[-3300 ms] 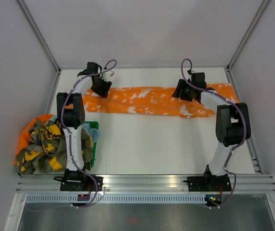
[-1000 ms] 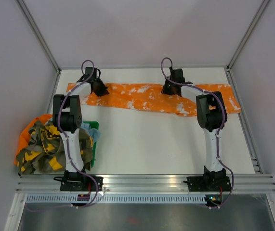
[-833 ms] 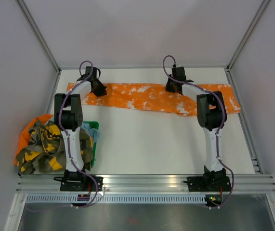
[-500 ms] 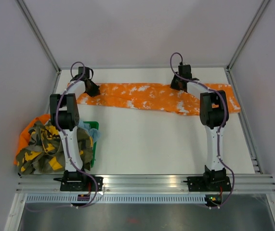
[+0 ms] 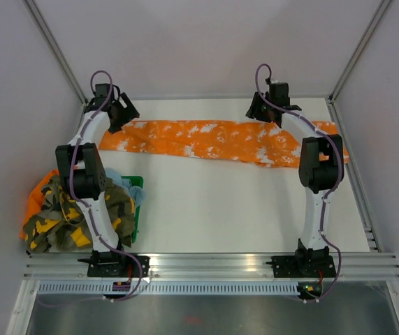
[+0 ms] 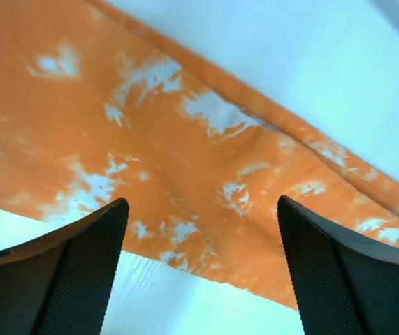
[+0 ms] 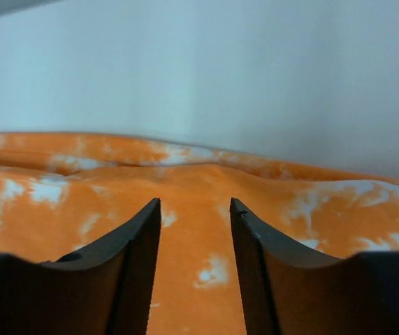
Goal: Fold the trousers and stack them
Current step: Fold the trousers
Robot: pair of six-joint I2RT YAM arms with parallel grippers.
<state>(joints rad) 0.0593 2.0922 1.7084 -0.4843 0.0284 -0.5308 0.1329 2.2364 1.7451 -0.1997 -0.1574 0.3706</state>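
The orange trousers (image 5: pixel 206 139), mottled with white, lie stretched in a long band across the far side of the table. My left gripper (image 5: pixel 121 112) hovers over their left end, and in the left wrist view its jaws (image 6: pixel 200 202) stand wide apart with only the cloth (image 6: pixel 150 139) below them. My right gripper (image 5: pixel 257 112) hangs above the far edge of the trousers, right of the middle. In the right wrist view it (image 7: pixel 195 202) is partly open, nothing pinched, with the orange fabric (image 7: pixel 199 174) lying beyond the fingertips.
A green basket (image 5: pixel 138 202) at the near left holds a camouflage garment (image 5: pixel 73 213) and a light blue cloth (image 5: pixel 131 187), with more orange cloth (image 5: pixel 38 192) under the pile. Grey walls and metal posts close in the table on three sides.
Both grippers were shut on the trousers and have opened, letting the cloth go. The left arm has swung left and back, and the right gripper has drawn back toward the far wall.
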